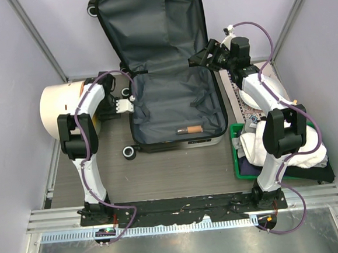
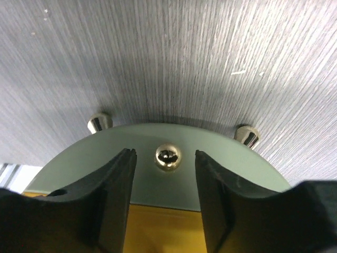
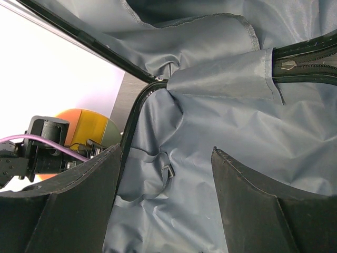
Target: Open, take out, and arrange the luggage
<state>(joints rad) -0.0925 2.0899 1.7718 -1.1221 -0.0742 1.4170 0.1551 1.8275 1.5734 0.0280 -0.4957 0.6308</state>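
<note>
Your luggage [image 1: 176, 102] lies open at the far edge of the table [image 1: 178, 172], left gripper [image 1: 125, 105] parted by its left rim, right gripper [image 1: 199, 58] wide open over its right rim.

L arm [image 1: 82, 157] rises from its base, elbow bent, forearm reaching fwd and to the right. L gripper [image 1: 127, 103] points down, its 2 fingers apart w/ nothing pinched between them. R arm [image 1: 275, 138] stands upright, then stretches fwd-left — R gripper [image 1: 202, 58] points left, jaws wide apart, nothing in them.
</note>
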